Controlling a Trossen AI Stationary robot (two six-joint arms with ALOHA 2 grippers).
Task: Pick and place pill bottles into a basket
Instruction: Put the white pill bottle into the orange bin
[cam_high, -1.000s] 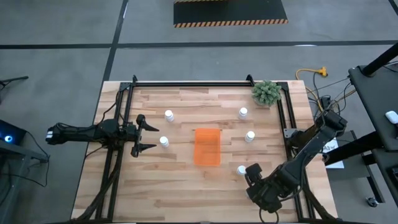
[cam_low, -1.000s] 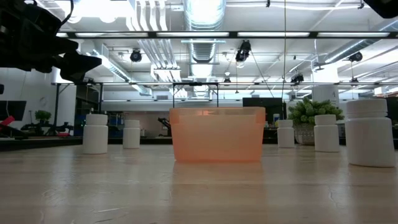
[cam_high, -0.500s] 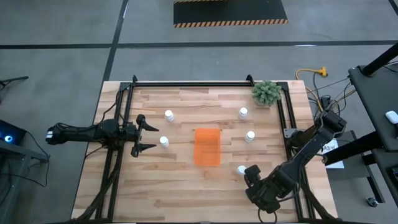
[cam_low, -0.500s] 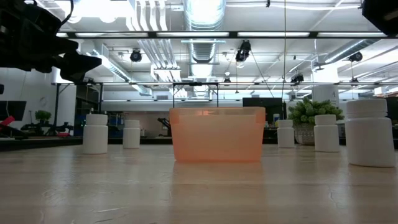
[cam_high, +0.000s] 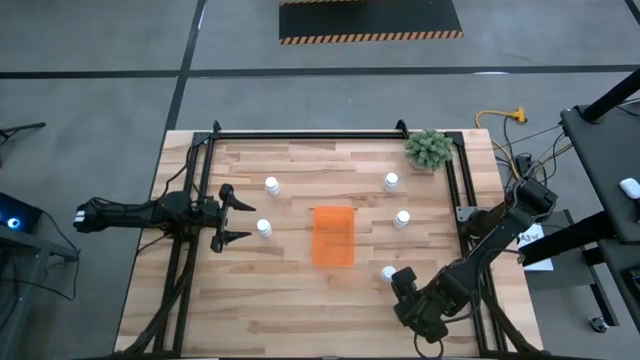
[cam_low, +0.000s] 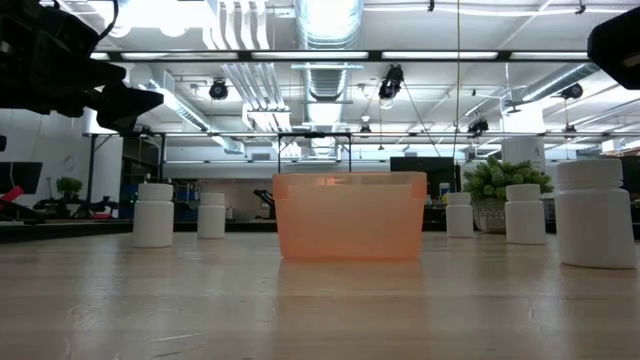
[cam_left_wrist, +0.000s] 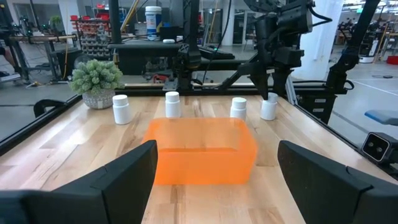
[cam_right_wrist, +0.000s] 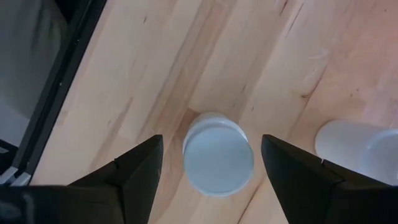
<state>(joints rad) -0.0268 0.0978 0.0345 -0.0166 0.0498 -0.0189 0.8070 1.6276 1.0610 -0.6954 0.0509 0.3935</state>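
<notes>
From my console, the nearest thing to the table's front edge is my right gripper (cam_high: 398, 283), poised above the pill bottle (cam_high: 387, 272) at the front right; in the right wrist view its fingers (cam_right_wrist: 138, 169) stand apart on either side of that bottle's white cap (cam_right_wrist: 217, 161), not touching it, with a second bottle (cam_right_wrist: 354, 145) just beside. Nothing blocks the way between this bottle and the basket (cam_high: 333, 236), which sits mid-table, bright orange, translucent, rectangular and empty as far as I can see. Farther back on the right stand two more bottles (cam_high: 402, 219) (cam_high: 391, 181), and on the left two others (cam_high: 264, 228) (cam_high: 271, 185); I count five in the overhead view, all small white cylinders with white caps, all upright. My left gripper (cam_high: 236, 213) waits at the left side, jaws wide apart, with the nearer left bottle just beyond its fingertips. A green bushy plant (cam_high: 428, 148) stands in the far right corner, and a black frame (cam_high: 300, 133) borders the wooden table (cam_high: 280, 310).
</notes>
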